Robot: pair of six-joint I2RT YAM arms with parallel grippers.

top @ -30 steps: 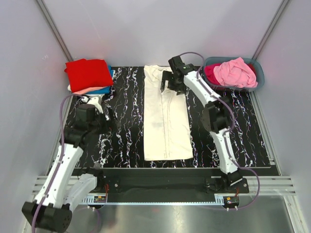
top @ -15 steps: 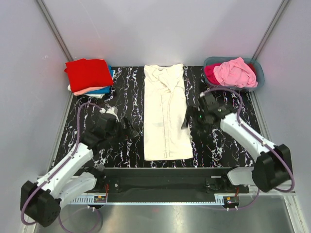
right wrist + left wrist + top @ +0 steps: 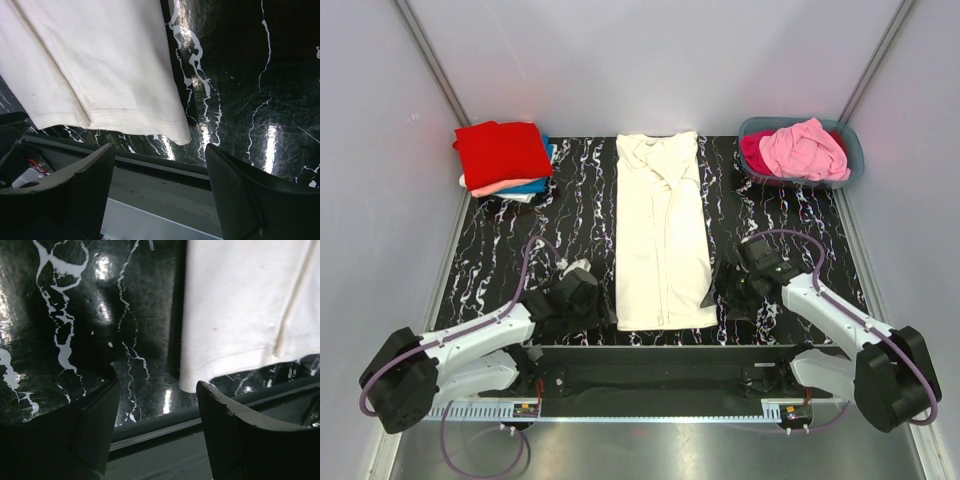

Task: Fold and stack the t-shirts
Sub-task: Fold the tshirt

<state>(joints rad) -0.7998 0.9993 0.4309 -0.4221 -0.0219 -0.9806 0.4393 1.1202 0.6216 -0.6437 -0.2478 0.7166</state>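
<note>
A cream t-shirt [image 3: 661,235] lies folded into a long strip down the middle of the black marble mat. Its near left corner shows in the left wrist view [image 3: 240,315], its near right corner in the right wrist view [image 3: 100,65]. My left gripper [image 3: 598,312] is open and empty, just left of the near left corner. My right gripper [image 3: 720,296] is open and empty, just right of the near right corner. A folded stack with a red shirt [image 3: 502,150] on top, over salmon and blue ones, sits at the back left.
A grey-blue tub [image 3: 852,150] at the back right holds a pink shirt [image 3: 804,148] and a magenta one [image 3: 756,152]. The mat's near edge and a dark rail [image 3: 700,352] run just below both grippers. Grey walls stand on both sides.
Both arms swung back toward the near edge. The right gripper left the shirt's collar end and came down to its near right corner; the left gripper moved to its near left corner.
</note>
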